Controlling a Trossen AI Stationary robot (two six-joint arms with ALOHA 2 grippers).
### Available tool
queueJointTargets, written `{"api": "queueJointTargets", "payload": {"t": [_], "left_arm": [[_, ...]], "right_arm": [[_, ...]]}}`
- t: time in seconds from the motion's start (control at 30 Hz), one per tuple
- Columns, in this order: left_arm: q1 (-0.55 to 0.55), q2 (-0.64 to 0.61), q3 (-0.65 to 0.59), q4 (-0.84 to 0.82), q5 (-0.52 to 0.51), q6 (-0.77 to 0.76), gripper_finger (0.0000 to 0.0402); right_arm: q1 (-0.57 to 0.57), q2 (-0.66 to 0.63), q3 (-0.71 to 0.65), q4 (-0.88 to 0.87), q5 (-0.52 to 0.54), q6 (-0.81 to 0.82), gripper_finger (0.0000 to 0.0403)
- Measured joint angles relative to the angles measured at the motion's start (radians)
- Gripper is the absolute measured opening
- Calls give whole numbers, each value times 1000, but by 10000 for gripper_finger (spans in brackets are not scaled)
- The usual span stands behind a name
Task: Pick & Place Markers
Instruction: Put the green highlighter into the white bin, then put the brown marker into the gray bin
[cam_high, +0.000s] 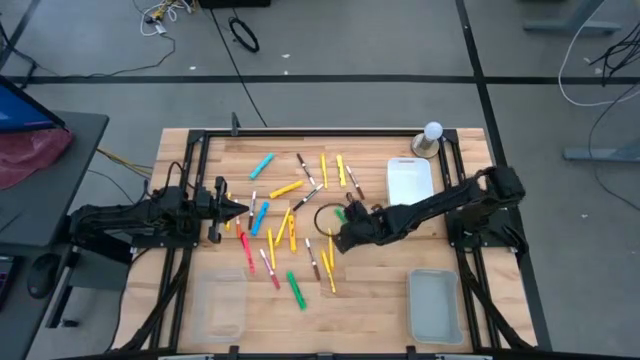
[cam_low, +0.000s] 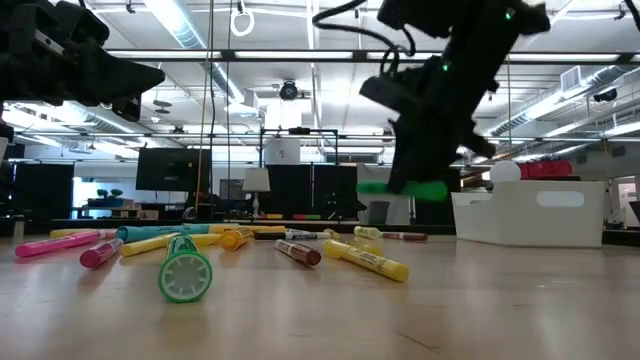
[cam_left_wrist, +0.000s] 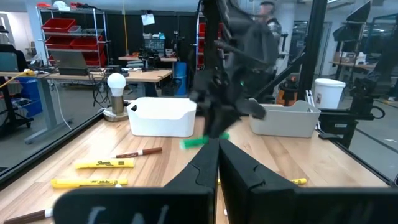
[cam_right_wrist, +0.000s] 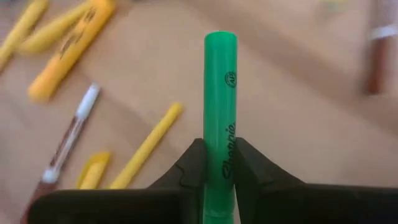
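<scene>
1. Nearest the low camera, a green marker (cam_low: 186, 274) lies end-on on the wooden table (cam_high: 360, 300), with bare boards in front of it and to its right.
2. The right gripper (cam_right_wrist: 217, 163) is pinched tight on a second green marker (cam_right_wrist: 220, 112), its fingers (cam_right_wrist: 190, 168) pressing both sides of the barrel; in the low view that marker (cam_low: 402, 188) hangs lifted clear above the boards.
3. From overhead, the right gripper (cam_high: 343, 228) sits over the middle of the table, at the right edge of the marker scatter.
4. The markers (cam_high: 285, 226), yellow, blue, red and white, are strewn across the centre-left.
5. The left gripper (cam_high: 240, 208) is closed on nothing, raised at the scatter's left edge.
6. A white bin (cam_high: 410, 182) stands at the far right; a clear tray and, to its right, a grey bin sit by the near edge, open wood between them.
</scene>
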Motion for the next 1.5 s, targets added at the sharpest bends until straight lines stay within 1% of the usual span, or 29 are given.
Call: {"api": "queueJointTargets", "payload": {"t": [0.13, 0.27, 0.37, 0.43, 0.53, 0.6, 0.83, 1.0, 1.13, 1.2, 1.27, 1.4, 1.5], "left_arm": [[0, 0, 0, 0, 0, 0, 18], [0, 0, 0, 1, 0, 0, 18], [0, 0, 0, -1, 0, 0, 18], [0, 0, 0, -1, 0, 0, 18], [0, 0, 0, 0, 0, 0, 18], [0, 0, 0, 0, 0, 0, 18], [0, 0, 0, 0, 0, 0, 18], [0, 0, 0, 0, 0, 0, 18], [0, 0, 0, 0, 0, 0, 18], [0, 0, 0, 0, 0, 0, 18], [0, 0, 0, 0, 0, 0, 18], [0, 0, 0, 0, 0, 0, 18], [0, 0, 0, 0, 0, 0, 18]], "right_arm": [[-32, -113, 53, -207, 46, 82, 48], [-97, -229, 67, -457, 50, 189, 48], [-170, -301, 63, -625, 18, 272, 48], [-226, -321, 34, -674, -31, 285, 48], [-308, -334, -41, -639, -125, 248, 48], [-354, -332, -109, -574, -166, 211, 48], [-481, -329, -309, -316, -178, 154, 53], [-519, -329, -396, -207, -177, 125, 55], [-520, -329, -425, -196, -156, 125, 71], [-520, -329, -427, -199, -149, 119, 89], [-520, -332, -423, -207, -140, 76, 112], [-519, -353, -378, -247, -93, 16, 151], [-519, -367, -313, -337, -54, -2, 161]]}}
